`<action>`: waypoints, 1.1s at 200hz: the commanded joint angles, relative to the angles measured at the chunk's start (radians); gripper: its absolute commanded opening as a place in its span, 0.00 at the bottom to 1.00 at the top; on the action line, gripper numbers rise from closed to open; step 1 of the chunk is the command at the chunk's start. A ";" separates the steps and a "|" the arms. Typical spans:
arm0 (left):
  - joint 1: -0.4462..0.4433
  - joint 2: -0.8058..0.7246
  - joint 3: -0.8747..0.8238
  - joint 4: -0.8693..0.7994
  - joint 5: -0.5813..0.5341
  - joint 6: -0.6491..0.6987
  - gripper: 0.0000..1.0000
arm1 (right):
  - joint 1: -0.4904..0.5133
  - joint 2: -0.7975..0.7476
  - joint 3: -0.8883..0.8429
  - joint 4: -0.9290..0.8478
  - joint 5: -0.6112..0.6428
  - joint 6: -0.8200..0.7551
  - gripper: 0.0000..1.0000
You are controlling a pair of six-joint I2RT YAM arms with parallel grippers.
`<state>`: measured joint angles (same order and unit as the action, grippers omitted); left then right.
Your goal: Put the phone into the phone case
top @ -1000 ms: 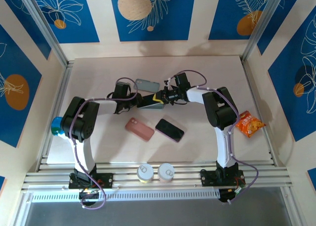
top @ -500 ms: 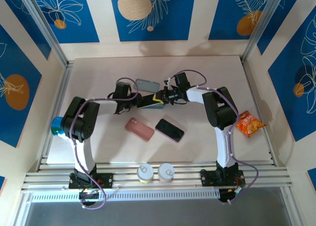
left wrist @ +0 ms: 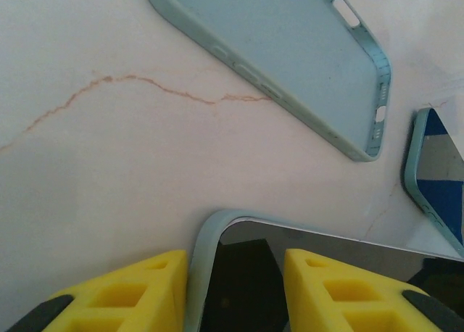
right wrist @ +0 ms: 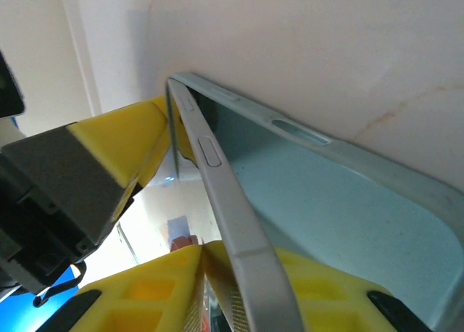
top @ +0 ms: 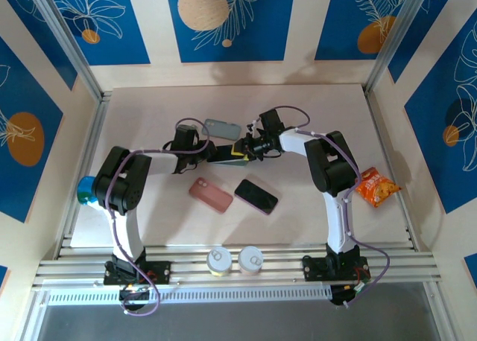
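Table [top: 313,103] was pale and matte, with a thin reddish hairline vein in the left wrist view. Phone case [left wrist: 290,56] lay flat and open side up at mid-table, just behind both grippers: pale blue-grey, soft-looking, with rounded corners and slot cut-outs along its rim. Phone [right wrist: 217,172] was raised off the table beside the case, a thin metallic grey-green edge with one side button and a dark glossy face. Right gripper [right wrist: 243,263] was loosening on the phone's two faces with its yellow blocky fingers. Left gripper [left wrist: 233,274] had its yellow fingers on either side of the phone's rounded corner; grip could not be judged. Nearer the arm bases lay a pink slab [top: 211,194] and a black handset [top: 256,196], close together and apart from the grippers. Two cans [top: 235,260] stood at the near rail, an orange snack bag [top: 376,187] lay far right, and a blue object [top: 84,190] sat by the left arm.
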<state>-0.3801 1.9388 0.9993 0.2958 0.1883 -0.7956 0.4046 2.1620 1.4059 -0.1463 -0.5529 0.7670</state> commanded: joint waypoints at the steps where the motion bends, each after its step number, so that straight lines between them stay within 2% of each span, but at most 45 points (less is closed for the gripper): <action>1: -0.063 0.005 -0.014 0.042 0.083 -0.014 0.38 | 0.021 -0.023 0.027 -0.100 0.031 -0.025 0.29; 33: -0.068 -0.004 -0.021 0.048 0.082 -0.015 0.38 | 0.022 -0.039 0.047 -0.171 0.063 -0.050 0.42; 114: -0.075 -0.014 -0.042 0.091 0.073 -0.024 0.38 | 0.023 -0.065 0.104 -0.345 0.136 -0.087 0.58; 176: -0.075 -0.025 -0.041 0.095 0.080 -0.014 0.38 | 0.026 -0.061 0.205 -0.502 0.174 -0.134 0.62; 220: -0.075 -0.028 -0.038 0.100 0.082 -0.013 0.38 | 0.025 -0.071 0.212 -0.543 0.191 -0.141 0.64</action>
<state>-0.4419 1.9388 0.9691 0.3717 0.2363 -0.8066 0.4198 2.1365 1.5951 -0.6186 -0.3630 0.6472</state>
